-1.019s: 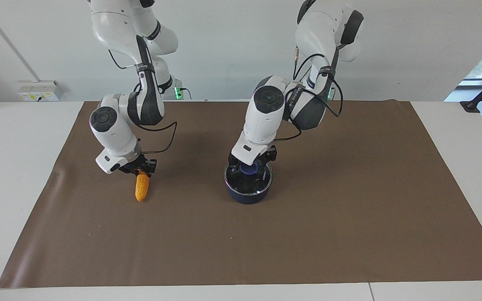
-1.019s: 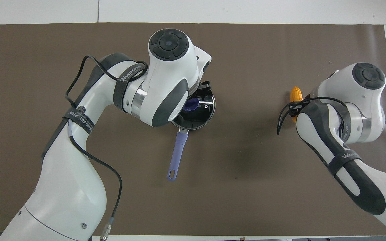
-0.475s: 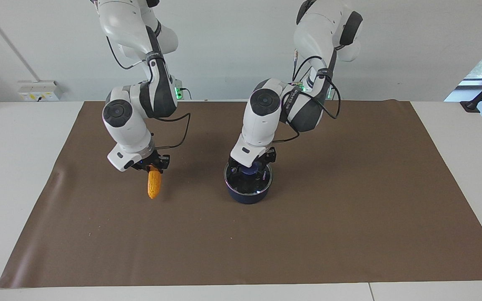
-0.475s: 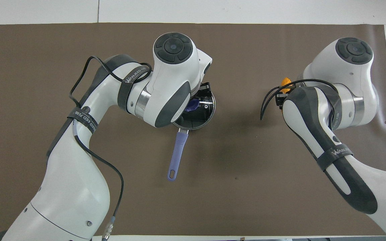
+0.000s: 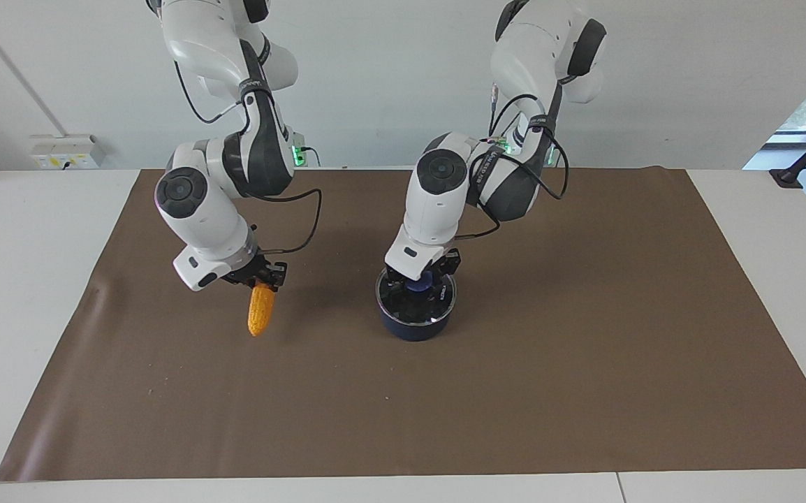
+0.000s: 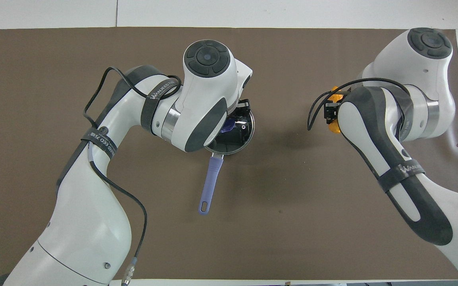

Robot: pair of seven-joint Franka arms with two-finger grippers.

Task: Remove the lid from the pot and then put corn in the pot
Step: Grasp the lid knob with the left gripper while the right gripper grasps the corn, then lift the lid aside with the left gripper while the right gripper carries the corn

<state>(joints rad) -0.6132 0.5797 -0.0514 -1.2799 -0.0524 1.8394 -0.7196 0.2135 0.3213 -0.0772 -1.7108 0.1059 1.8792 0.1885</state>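
The dark navy pot (image 5: 413,331) stands mid-mat with the clear glass lid (image 5: 434,307) on it; its blue-purple handle (image 6: 210,182) points toward the robots. My left gripper (image 5: 418,279) is down on the lid, closing around its blue-purple knob (image 6: 228,126); the lid still rests on the pot. My right gripper (image 5: 259,281) is shut on the thick end of the yellow-orange corn (image 5: 261,312). The corn hangs tip-down above the mat, toward the right arm's end of the table, beside the pot. In the overhead view the right arm hides most of the corn (image 6: 334,128).
A brown mat (image 5: 550,391) covers most of the white table (image 5: 19,279). The left arm's wrist and forearm (image 6: 197,107) hang over much of the pot in the overhead view. A wall socket box (image 5: 64,151) sits at the table's edge near the robots.
My right gripper has lifted the corn and carried it a little toward the pot. My left gripper has settled lower around the lid's knob; lid and pot have not moved.
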